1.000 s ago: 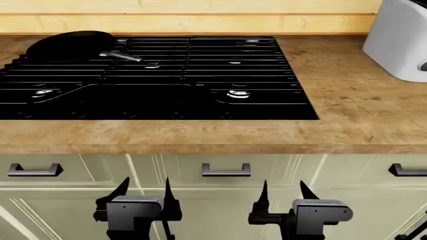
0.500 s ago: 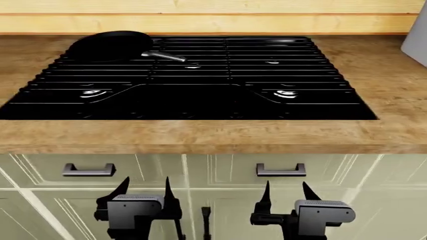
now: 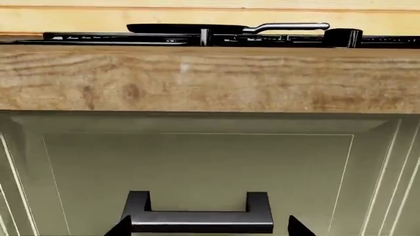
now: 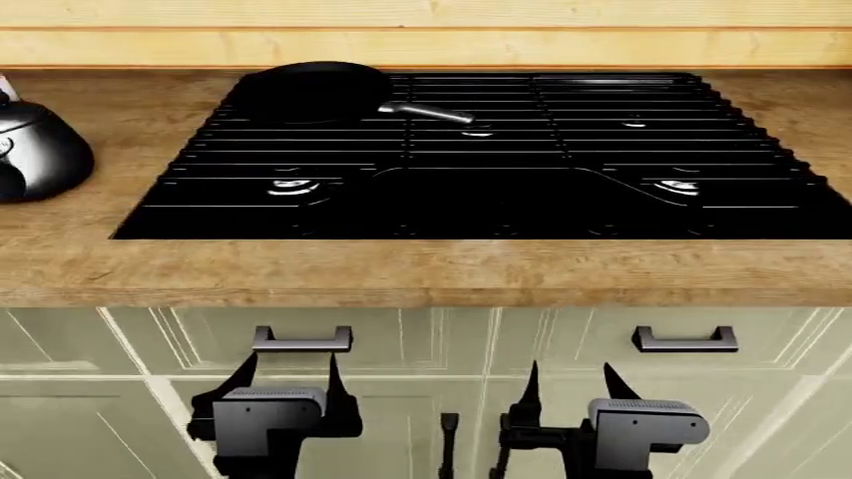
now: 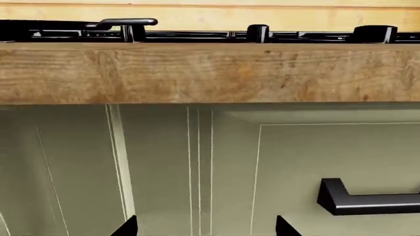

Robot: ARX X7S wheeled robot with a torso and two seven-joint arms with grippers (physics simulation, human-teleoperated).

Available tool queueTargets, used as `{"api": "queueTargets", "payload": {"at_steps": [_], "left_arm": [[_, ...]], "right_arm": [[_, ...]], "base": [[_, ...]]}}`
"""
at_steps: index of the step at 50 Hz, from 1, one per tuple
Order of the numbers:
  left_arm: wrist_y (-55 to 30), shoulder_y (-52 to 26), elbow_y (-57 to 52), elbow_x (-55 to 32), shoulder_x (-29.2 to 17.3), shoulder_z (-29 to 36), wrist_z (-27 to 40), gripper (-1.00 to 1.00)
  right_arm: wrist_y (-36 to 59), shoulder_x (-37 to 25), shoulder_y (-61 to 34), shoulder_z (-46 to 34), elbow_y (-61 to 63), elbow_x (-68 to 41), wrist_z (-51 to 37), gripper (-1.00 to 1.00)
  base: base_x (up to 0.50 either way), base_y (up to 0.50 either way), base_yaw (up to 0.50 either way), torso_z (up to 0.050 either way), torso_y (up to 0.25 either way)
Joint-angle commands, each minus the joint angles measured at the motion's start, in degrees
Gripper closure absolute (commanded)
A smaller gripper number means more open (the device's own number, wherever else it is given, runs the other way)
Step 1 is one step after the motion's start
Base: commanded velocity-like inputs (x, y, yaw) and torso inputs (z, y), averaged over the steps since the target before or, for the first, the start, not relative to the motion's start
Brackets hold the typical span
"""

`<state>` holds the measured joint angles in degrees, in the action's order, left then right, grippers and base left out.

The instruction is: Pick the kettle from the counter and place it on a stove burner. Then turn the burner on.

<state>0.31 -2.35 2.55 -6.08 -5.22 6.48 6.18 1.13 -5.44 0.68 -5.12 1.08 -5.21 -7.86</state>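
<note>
The shiny dark-grey kettle [image 4: 36, 152] stands on the brown wood counter [image 4: 399, 269] at the far left edge of the head view, partly cut off. The black cooktop [image 4: 506, 190] fills the middle, with a front-left stove burner [image 4: 290, 186] and a front-right one [image 4: 675, 186] under the grate bars. My left gripper [image 4: 285, 371] and right gripper [image 4: 569, 374] hang low in front of the cabinet, below the counter edge. Both are open and hold nothing. In the left wrist view the left gripper [image 3: 208, 228] faces a drawer handle [image 3: 200, 220].
A flat black frying pan [image 4: 313, 92] sits on the rear-left burner, its handle pointing right. A pale plank wall [image 4: 426, 30] backs the counter. Pale green cabinet fronts with dark handles [image 4: 302, 339] [image 4: 684, 339] stand below. The right wrist view shows another handle [image 5: 367, 199].
The view has swung left: the cooktop and pan have slid right in the head view and the kettle has come in at the left edge. Both grippers keep their pose, open.
</note>
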Motion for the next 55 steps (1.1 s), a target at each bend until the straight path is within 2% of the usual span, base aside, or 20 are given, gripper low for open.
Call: {"api": "queueTargets", "payload": {"at_steps": [1,55], "left_arm": [[-0.03,-0.18,0.23,-0.99,-0.61,0.65,0.9,-1.0],[1.06,-0.23,0.05,-4.66,-2.79,3.29,2.6,-1.0]], "right_arm": [[-0.09,-0.72,-0.1,-0.73,-0.04,-0.84,-0.81,-1.0],[-0.39,-3.01,-0.3,-3.12,0.06,-3.29,-3.56,-1.0]], "base": [[0.0,0.5,0.0,0.0,0.0],[0.0,0.5,0.0,0.0,0.0]]}}
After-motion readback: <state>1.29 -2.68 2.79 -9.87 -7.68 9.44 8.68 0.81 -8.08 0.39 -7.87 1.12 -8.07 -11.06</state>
